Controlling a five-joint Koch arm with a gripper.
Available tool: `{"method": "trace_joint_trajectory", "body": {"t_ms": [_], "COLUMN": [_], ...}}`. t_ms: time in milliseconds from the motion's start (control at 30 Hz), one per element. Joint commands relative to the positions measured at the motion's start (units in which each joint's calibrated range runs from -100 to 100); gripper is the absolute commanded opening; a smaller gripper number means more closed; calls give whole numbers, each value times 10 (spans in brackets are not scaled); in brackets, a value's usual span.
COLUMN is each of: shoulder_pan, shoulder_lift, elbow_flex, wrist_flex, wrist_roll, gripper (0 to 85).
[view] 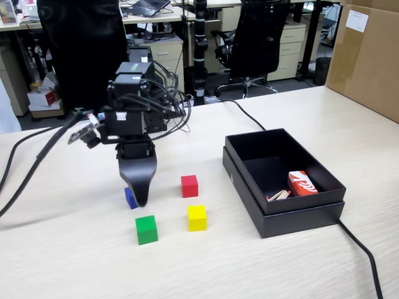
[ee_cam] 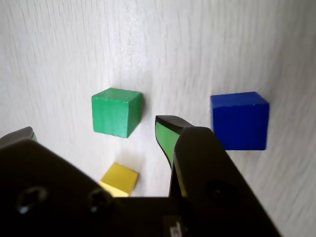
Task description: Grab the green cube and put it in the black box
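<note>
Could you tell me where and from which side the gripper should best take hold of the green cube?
From above, closing on two opposite flat side faces of the green cube. It sits flat on the table, apart from the yellow cube and blue cube, so both sides look free for the open gripper.

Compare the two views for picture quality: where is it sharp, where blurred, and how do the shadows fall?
Fixed view: even, soft room light; the green cube and black box are sharp, with faint shadows. Wrist view: the green cube and blue cube are fairly crisp, the gripper body close to the lens is dark and soft, and the table grain smears toward the edges.
</note>
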Motion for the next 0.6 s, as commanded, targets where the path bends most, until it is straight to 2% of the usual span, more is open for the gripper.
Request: {"method": "trace_joint_trajectory", "body": {"t_ms": [0,200,567], "shoulder_pan": [8,11,8], "shoulder_lift": [22,58,105], "elbow_flex": [73,65,59], "wrist_flex": [35,46,61], "wrist_roll": [11,31,42], "gripper": [475,475,475]}}
